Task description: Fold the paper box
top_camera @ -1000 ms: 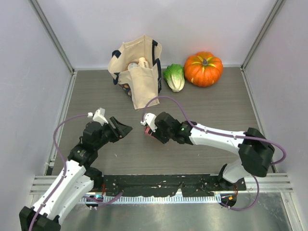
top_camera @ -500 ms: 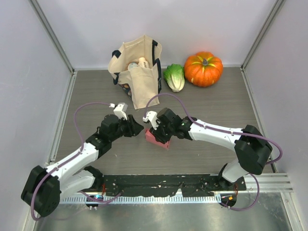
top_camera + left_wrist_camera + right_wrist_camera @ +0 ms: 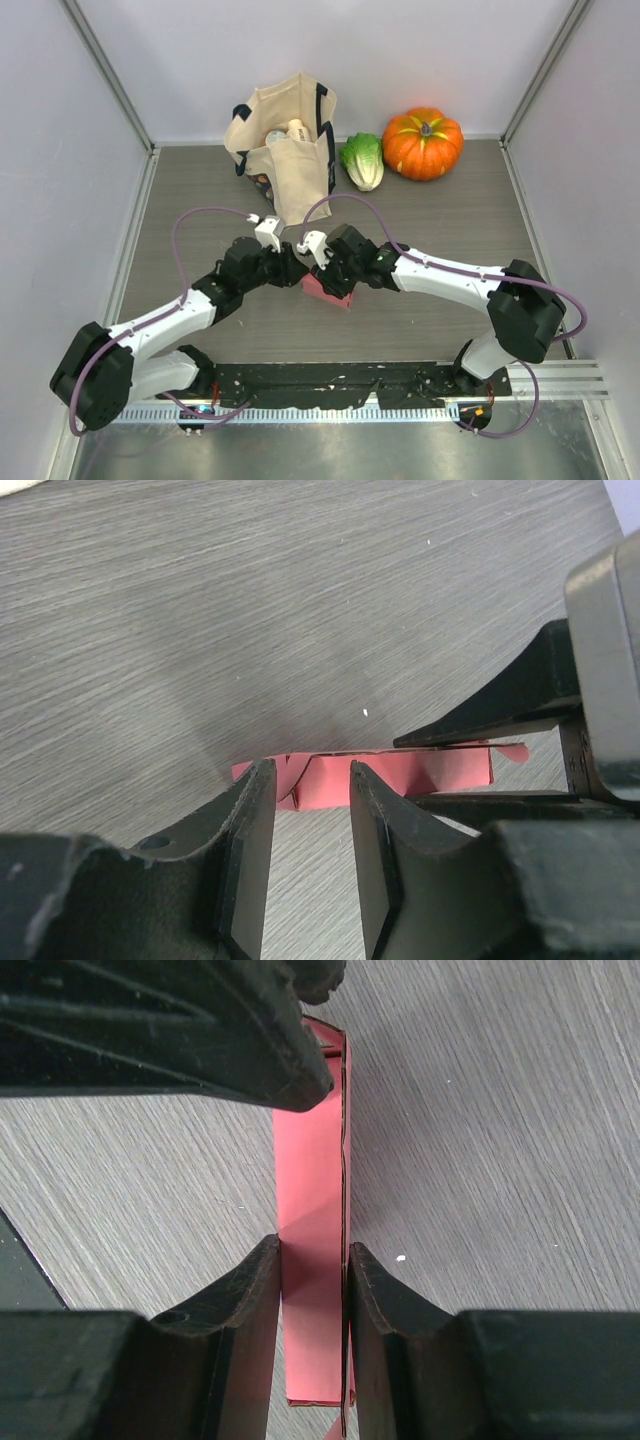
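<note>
The paper box (image 3: 327, 289) is a slim pink card box held above the table in the middle. My right gripper (image 3: 318, 268) is shut on it; in the right wrist view both fingers press the long sides of the box (image 3: 312, 1160), gripper (image 3: 313, 1260). My left gripper (image 3: 296, 268) is right next to the box's left end. In the left wrist view its jaws (image 3: 310, 810) stand a little apart with nothing between them, and the box (image 3: 420, 775) lies just ahead. A left finger (image 3: 200, 1030) shows over the box's far end.
A cream tote bag (image 3: 285, 150) with items stands at the back. A green lettuce (image 3: 362, 160) and an orange pumpkin (image 3: 423, 142) lie to its right. Metal rails (image 3: 130, 230) edge the table's sides.
My left arm has swung right and forward until its gripper reached the box's left end. My right gripper has kept the box above the table and now holds still.
</note>
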Robot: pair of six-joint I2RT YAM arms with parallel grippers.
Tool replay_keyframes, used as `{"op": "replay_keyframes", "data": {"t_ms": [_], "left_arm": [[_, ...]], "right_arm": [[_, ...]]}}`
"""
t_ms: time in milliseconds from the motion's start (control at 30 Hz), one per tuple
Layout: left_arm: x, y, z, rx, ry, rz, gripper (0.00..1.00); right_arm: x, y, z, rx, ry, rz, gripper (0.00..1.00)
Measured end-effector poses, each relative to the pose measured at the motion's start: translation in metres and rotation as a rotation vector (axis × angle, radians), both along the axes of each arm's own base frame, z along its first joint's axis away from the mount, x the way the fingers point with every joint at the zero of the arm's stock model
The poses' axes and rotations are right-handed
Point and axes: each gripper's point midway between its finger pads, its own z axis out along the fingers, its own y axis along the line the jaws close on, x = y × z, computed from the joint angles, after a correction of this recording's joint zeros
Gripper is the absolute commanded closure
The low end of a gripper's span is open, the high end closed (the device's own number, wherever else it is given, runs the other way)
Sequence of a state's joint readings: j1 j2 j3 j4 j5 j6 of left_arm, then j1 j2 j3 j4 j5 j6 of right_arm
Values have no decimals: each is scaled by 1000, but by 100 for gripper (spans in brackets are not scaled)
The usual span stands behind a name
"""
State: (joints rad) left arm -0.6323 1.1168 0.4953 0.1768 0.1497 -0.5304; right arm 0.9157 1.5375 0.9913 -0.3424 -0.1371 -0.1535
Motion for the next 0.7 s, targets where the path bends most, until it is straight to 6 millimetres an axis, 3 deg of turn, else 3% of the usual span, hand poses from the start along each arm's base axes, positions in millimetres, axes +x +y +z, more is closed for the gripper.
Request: {"op": "replay_keyframes", "data": {"t_ms": [267, 600, 700], "left_arm": [[-2, -5, -3, 41, -17, -34, 76], [-2, -9, -2, 104, -45, -30, 77], [-2, -11, -2, 130, -52, -34, 82]], "right_arm": [[-1, 0, 0, 0, 2, -2, 75], [-1, 0, 0, 1, 4, -5, 76], [0, -1, 0, 2, 6, -8, 76]]}}
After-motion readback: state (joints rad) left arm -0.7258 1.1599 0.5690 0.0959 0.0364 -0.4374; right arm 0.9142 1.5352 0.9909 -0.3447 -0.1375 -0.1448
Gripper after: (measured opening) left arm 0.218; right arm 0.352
